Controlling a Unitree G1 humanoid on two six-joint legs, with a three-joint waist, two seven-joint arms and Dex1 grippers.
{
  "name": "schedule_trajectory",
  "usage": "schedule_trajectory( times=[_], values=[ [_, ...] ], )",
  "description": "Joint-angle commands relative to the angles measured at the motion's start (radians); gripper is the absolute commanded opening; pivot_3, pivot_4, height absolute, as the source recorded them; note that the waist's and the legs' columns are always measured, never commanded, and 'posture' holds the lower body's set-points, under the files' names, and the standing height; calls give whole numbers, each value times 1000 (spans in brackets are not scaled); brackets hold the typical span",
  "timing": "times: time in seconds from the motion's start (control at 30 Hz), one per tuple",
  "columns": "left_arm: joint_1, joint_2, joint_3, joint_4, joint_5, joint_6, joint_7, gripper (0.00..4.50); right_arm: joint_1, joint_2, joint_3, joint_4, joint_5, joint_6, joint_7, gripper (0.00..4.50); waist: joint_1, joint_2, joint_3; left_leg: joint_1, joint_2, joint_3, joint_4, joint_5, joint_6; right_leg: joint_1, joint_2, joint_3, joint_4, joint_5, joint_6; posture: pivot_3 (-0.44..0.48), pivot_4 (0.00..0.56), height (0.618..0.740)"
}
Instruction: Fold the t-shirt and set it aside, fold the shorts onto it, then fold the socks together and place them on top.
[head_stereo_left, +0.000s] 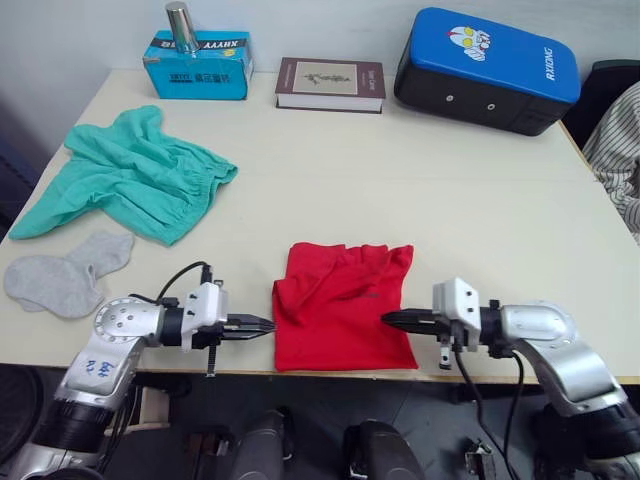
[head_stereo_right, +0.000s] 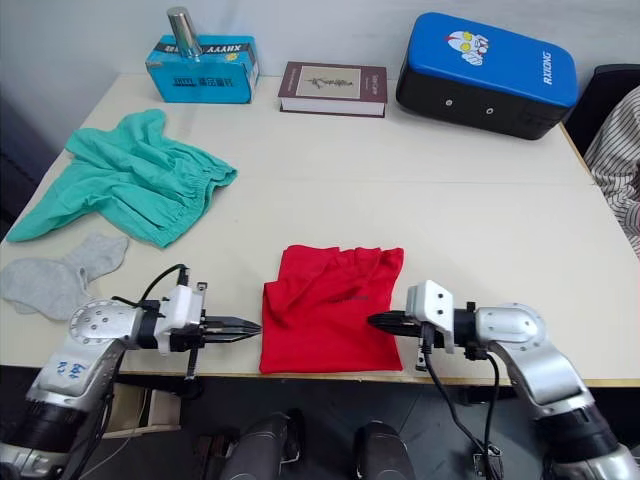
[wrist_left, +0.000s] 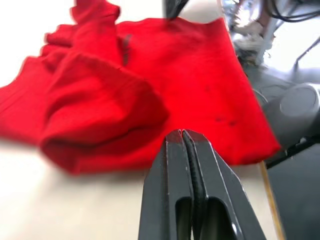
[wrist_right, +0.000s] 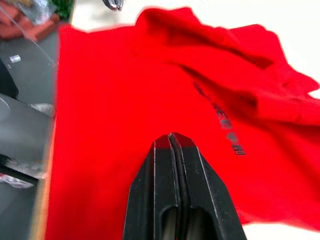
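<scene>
The red t-shirt (head_stereo_left: 340, 305) lies folded into a rough rectangle at the table's front edge, its far side rumpled. My left gripper (head_stereo_left: 262, 324) is shut and empty, its tip just off the shirt's left edge. My right gripper (head_stereo_left: 392, 318) is shut too, its tip over the shirt's right side; whether it touches the cloth I cannot tell. The teal shorts (head_stereo_left: 130, 175) lie spread and crumpled at the left of the table. The grey socks (head_stereo_left: 65, 272) lie together in front of the shorts, near the left front corner.
Along the back edge stand a blue tissue box (head_stereo_left: 198, 66) with a metal cylinder (head_stereo_left: 181, 27) on it, a dark book (head_stereo_left: 331, 85), and a blue and black case (head_stereo_left: 487, 70). A striped cloth (head_stereo_left: 617, 140) shows past the table's right edge.
</scene>
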Motion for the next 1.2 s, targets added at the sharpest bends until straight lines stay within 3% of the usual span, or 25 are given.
schedule_trajectory(
  times=[0.03,0.47,0.73,1.07,1.2],
  values=[
    [-39,-35,-35,15,49,-50,11,26,-49,48,24,69,-55,-73,-11,0,-1,0,0,0,0,0,0,0,0,0,0,0,0,0,0,0,150,740],
    [-144,-87,-71,183,133,-211,10,26,-62,102,24,106,-91,-95,-18,0,-2,0,0,1,1,0,0,0,-1,0,0,0,2,0,0,0,150,740],
    [-215,-197,13,267,139,-231,221,26,-56,106,16,100,-89,-90,-32,0,0,0,0,1,1,-1,2,0,0,1,0,0,2,0,0,0,150,740],
    [-207,-248,112,346,217,-148,530,26,-77,127,-36,129,-98,-71,-143,0,-1,0,0,2,1,-1,2,1,-1,1,0,-1,3,0,0,0,150,740],
    [-194,-246,143,331,175,-135,534,26,-83,159,-47,95,-69,-34,-170,0,-1,0,0,2,1,-1,2,1,-1,1,0,-1,3,0,0,0,150,740]
  ],
)
